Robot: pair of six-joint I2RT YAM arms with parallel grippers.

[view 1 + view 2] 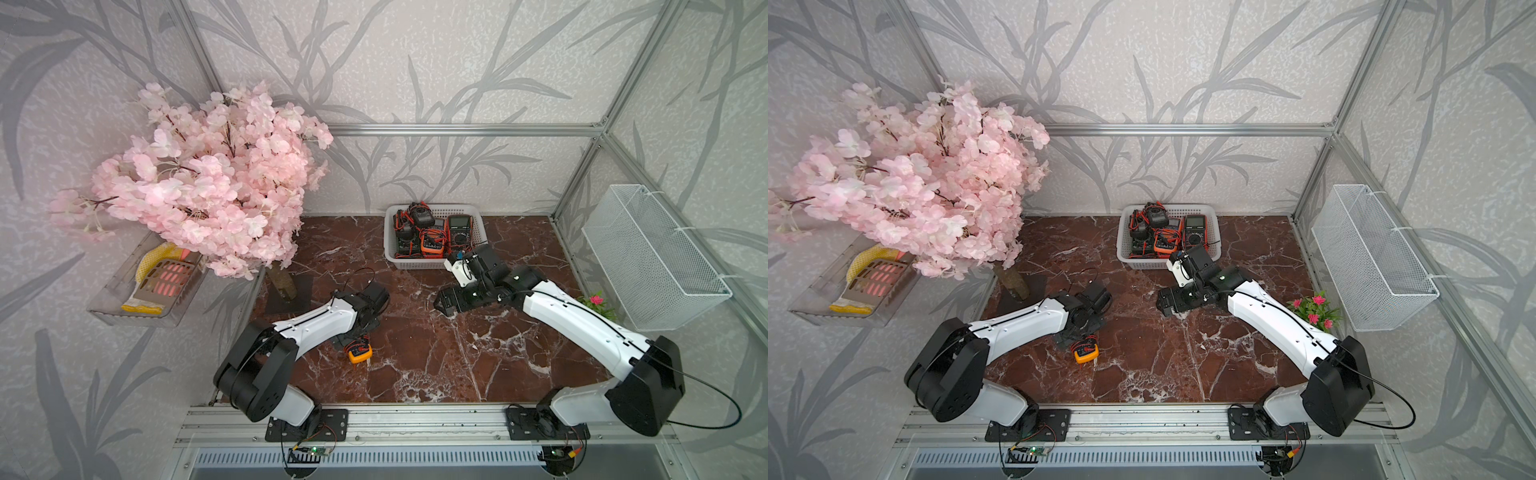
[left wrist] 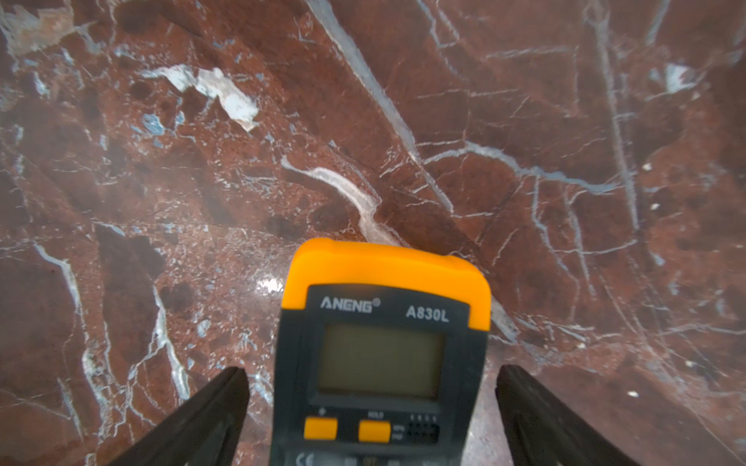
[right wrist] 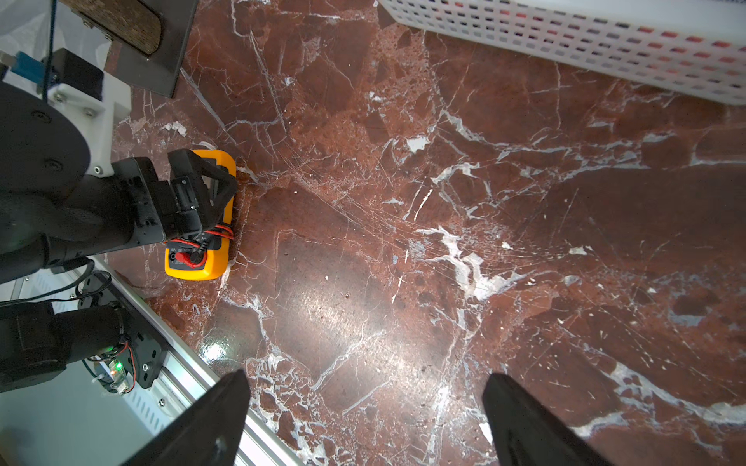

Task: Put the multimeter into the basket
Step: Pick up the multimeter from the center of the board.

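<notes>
Left tool (image 2: 371, 370) spread astride multimeter (image 2: 383, 278), marked ANENG A830L

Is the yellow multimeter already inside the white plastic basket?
No, the yellow multimeter lies on the marble table, well apart from the basket.

- Both top views: high over the near edge, facing down; sharing the whole table (image 1: 436, 365)
- Left wrist view: close over the multimeter (image 2: 381, 343); right wrist view shares it from farther right

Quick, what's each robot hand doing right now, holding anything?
Left gripper: open, fingers either side of the orange multimeter, not gripping it.
Right gripper: open, holding nothing.
</notes>
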